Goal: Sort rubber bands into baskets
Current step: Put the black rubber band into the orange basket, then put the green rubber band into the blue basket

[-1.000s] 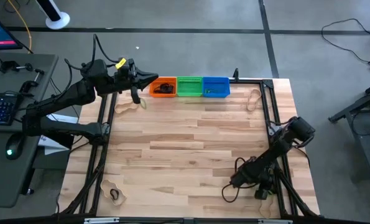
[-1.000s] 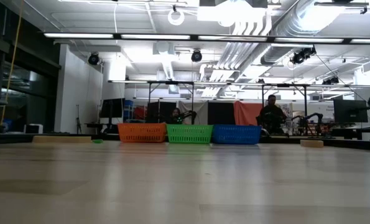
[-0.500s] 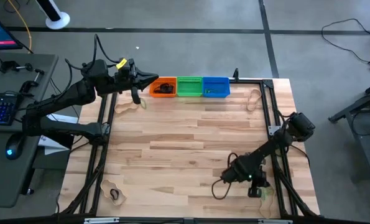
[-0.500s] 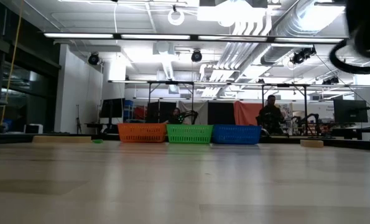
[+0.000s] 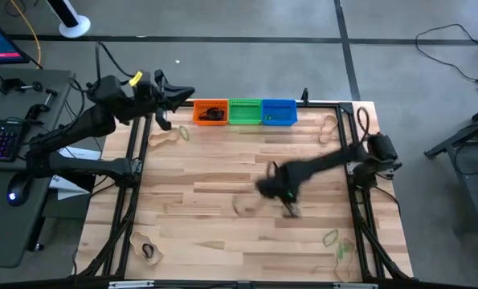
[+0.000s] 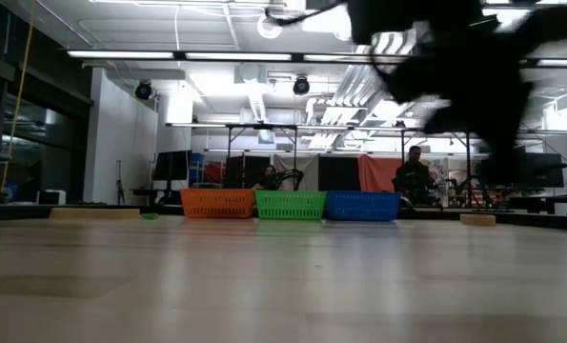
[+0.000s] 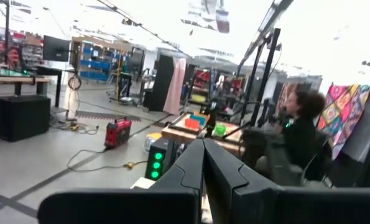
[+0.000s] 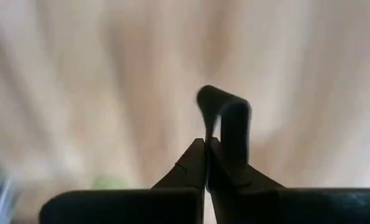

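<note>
Three baskets stand in a row at the table's far edge: orange [image 5: 210,111], green [image 5: 245,111] and blue [image 5: 279,112]. They also show in the low view as orange [image 6: 217,203], green [image 6: 290,204] and blue [image 6: 362,205]. My right gripper [image 5: 285,201] is over the middle of the table, blurred, shut on a black rubber band [image 8: 227,115]. My left gripper [image 5: 189,94] is shut on nothing, raised beside the orange basket's left end. Loose rubber bands lie at the far left [image 5: 165,138], far right [image 5: 329,126], near left [image 5: 146,250] and near right [image 5: 331,238]. My right gripper [image 8: 206,142] pinches the black rubber band between its two fingertips. The band's free loop [image 8: 229,106] stands out past the tips. The fingers point steeply down at the wood. The band is lifted clear of the table.
The black frame's rails run along the table's left [image 5: 130,193] and right [image 5: 359,201] sides. A desk with a keyboard [image 5: 2,136] stands left of the table. Beyond the far edge, the low view shows a person [image 6: 416,176] and other tables.
My right gripper has swung quickly from the near right corner toward the table's middle, rising and turning at the wrist, and carries the black band. My left gripper has risen a little, tipped upward and drawn slightly toward the table's left edge.
</note>
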Motion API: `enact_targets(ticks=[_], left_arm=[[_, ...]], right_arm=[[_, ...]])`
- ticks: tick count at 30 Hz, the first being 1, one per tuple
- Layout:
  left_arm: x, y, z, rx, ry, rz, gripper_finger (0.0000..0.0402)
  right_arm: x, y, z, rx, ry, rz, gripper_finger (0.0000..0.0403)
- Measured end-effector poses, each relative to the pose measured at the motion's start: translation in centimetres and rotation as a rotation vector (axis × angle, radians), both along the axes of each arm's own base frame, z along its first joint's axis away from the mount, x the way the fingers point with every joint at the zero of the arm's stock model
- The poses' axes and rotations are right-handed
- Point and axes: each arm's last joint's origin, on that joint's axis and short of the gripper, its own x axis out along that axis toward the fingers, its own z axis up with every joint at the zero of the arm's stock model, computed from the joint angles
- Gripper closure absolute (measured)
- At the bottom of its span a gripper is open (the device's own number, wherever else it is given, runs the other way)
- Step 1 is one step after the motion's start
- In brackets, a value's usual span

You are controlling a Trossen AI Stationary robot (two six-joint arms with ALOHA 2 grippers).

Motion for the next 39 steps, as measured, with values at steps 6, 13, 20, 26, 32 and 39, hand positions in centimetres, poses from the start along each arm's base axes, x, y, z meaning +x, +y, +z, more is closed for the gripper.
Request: enact_targets(ticks=[6, 13, 20, 26, 32, 39], left_arm=[[-0.1, -0.5, 0.2, -0.070, -0.029, -0.036, 0.0401], [0.5, -1.2, -0.2, -0.095, -0.007, -0.088, 0.0401], [0.7, -2.0, -0.2, -0.129, -0.011, -0.137, 0.0401], [0.9, -2.6, -0.5, -0.154, 0.019, -0.171, 0.0401], [1.0, -2.8, -1.0, -0.175, 0.065, -0.179, 0.0401], [1.0, -2.7, -1.1, -0.127, 0.088, -0.139, 0.0401]], right_arm=[[6.8, -10.7, 3.0, -0.076, -0.605, -0.240, 0.0403], [11.6, -22.0, 5.6, -0.185, -0.936, -0.534, 0.0403], [15.8, -27.9, 4.1, -0.193, -0.974, -0.679, 0.0402], [17.5, -30.9, 2.3, -0.084, -0.930, -0.800, 0.0349], [17.2, -32.1, 2.6, -0.066, -0.894, -0.872, 0.0234], [14.8, -33.1, 6.1, -0.119, -0.816, -0.759, 0.0157]])
